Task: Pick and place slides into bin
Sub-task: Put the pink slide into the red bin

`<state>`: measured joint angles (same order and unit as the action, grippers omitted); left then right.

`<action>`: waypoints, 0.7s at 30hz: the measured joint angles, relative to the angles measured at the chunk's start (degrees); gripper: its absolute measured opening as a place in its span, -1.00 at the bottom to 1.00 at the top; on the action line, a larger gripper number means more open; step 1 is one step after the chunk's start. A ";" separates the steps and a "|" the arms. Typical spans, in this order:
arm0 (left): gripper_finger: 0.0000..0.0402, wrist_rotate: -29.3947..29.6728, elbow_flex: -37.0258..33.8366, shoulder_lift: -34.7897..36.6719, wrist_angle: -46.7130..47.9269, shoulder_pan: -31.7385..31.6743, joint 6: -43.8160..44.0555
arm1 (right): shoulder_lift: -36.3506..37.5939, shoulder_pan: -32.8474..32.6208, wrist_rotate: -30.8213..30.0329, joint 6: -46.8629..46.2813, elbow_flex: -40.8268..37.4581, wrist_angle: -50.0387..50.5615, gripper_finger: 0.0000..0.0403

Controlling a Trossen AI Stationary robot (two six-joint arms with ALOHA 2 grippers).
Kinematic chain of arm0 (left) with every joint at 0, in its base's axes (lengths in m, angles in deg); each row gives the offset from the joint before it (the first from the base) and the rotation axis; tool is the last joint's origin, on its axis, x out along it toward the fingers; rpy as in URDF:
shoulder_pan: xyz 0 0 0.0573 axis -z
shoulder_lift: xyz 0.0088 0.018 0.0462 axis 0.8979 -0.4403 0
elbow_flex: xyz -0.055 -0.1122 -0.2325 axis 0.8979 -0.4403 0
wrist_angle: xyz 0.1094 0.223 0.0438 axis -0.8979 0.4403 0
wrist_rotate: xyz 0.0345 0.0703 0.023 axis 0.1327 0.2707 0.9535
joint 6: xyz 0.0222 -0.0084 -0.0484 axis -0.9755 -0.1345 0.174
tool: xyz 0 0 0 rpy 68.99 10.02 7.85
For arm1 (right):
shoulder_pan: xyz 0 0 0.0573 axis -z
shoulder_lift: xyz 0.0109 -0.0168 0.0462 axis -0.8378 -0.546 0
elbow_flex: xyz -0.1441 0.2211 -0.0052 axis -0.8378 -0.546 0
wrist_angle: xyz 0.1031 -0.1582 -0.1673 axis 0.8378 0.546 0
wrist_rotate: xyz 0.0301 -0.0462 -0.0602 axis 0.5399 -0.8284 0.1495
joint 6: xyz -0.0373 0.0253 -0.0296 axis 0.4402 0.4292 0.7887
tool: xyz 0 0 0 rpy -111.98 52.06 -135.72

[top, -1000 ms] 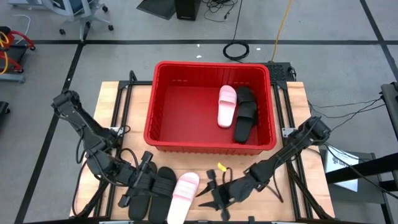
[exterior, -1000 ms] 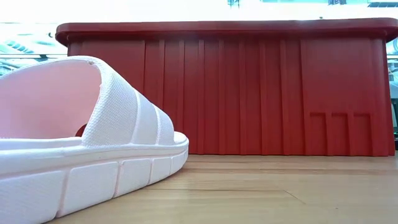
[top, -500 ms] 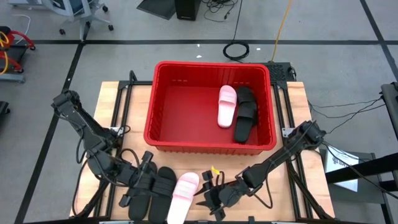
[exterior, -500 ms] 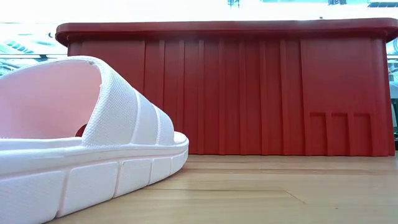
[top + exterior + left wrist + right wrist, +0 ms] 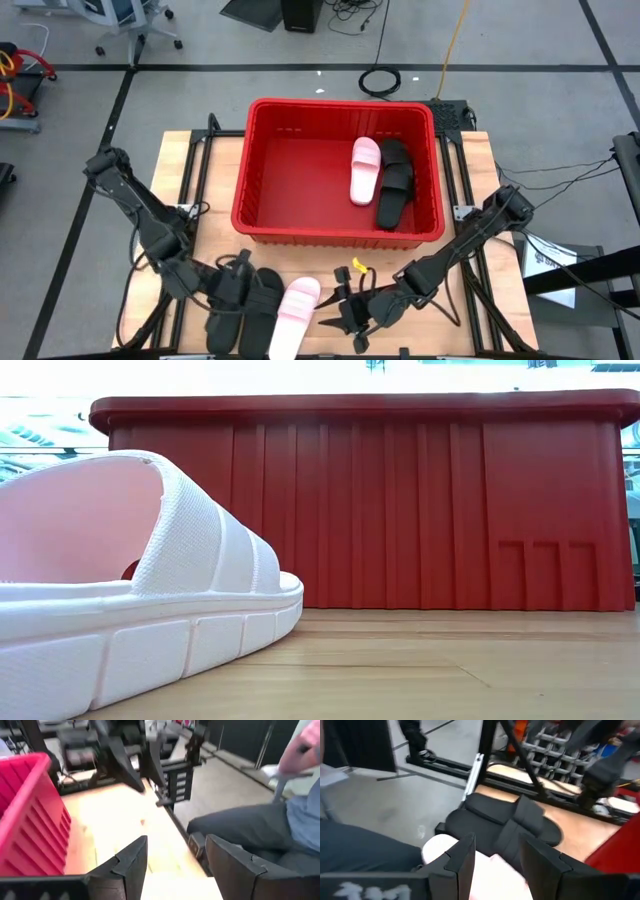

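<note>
Your right gripper (image 5: pixel 345 312) has pulled back a little from the pink slide (image 5: pixel 293 316) on the near edge of the table (image 5: pixel 200 170): half a second ago it sat closer to that slide's toe, and now it hovers just beside it again, well above the wood, with a small yellow piece (image 5: pixel 355 267) lying near it. In the right wrist view its fingers (image 5: pixel 461 861) stand partly apart with nothing between them, and the pink slide and the black slides (image 5: pixel 505 820) lie just ahead of them. Your left gripper (image 5: pixel 236 283) has shifted too: it now sits lower and closer over the black slides (image 5: pixel 245 310), which lie side by side touching the pink one. Its fingers (image 5: pixel 127 865) are partly open and empty. Neither move has taken anything off the table, so the count is unchanged: one pink slide (image 5: pixel 364 170) and one black slide (image 5: pixel 394 180) lie together in the right part of the red bin (image 5: pixel 262 110), and at least three slides wait outside it. You are, as I judge it, between approaches, not in a grasp. In the low view the near pink slide (image 5: pixel 140 610) rests flat on the wood, well in front of the bin's ribbed wall (image 5: pixel 400 510). A seated person's legs (image 5: pixel 250 827) show beyond the table edge, so keep your swings inside it.
</note>
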<state>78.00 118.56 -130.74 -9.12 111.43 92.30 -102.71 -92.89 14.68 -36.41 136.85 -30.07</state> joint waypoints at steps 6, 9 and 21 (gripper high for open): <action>0.01 0.48 0.00 -6.17 -1.81 -1.38 -2.55 | 2.19 -0.31 -7.56 1.51 -0.02 1.37 -0.31; 0.01 1.00 0.00 -8.81 -2.16 -2.48 -1.93 | 3.40 -0.35 -8.02 1.71 -0.02 3.70 -0.31; 0.01 -1.82 0.02 -19.72 -4.76 -3.85 5.28 | 6.71 -0.39 -10.63 4.74 -0.02 6.80 -0.31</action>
<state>76.19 118.59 -150.46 -13.88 107.58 97.58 -96.00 -93.29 4.06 -31.66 136.83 -23.27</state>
